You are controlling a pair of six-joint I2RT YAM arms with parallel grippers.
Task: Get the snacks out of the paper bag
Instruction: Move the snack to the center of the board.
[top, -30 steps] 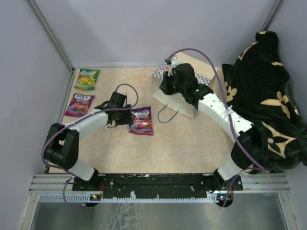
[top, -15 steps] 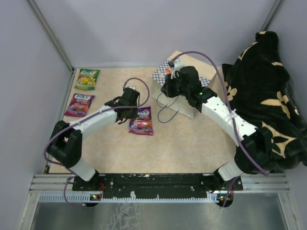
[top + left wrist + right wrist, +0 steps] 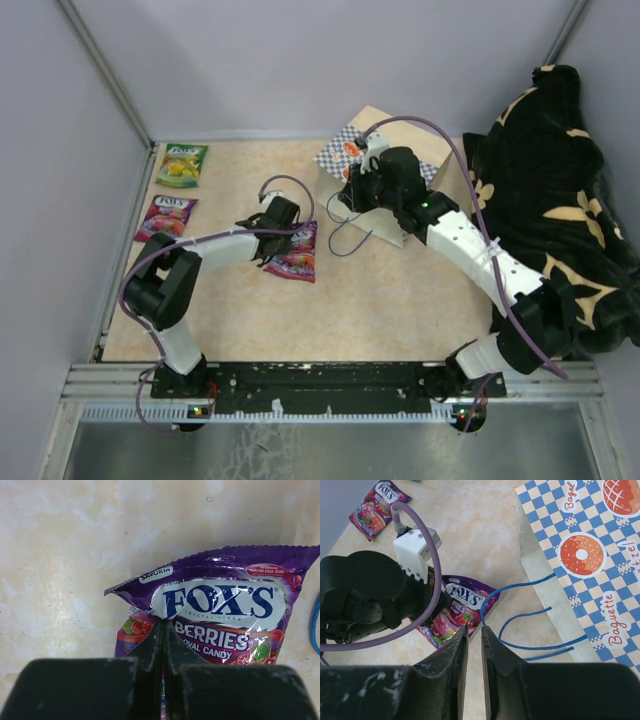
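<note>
Left gripper (image 3: 162, 626) has swung in from 9 o'clock over the last second. It now sits clenched on the left side of the purple packet (image 3: 220, 605), though I cannot tell if foil is pinched. That packet lies on the tabletop (image 3: 400, 290) at 8 o'clock of the paper bag (image 3: 580, 555), already out and probably to be moved aside next.

The right gripper (image 3: 474, 629) stays at the bag, jaws a slit apart by a blue cord handle (image 3: 520, 584); I cannot tell if it grips.

The packet reads "FOX'S CRYSTAL CLEAR", "BERRIES OVAL CANDY". The bag reads "Bagel", "Baguette".
</note>
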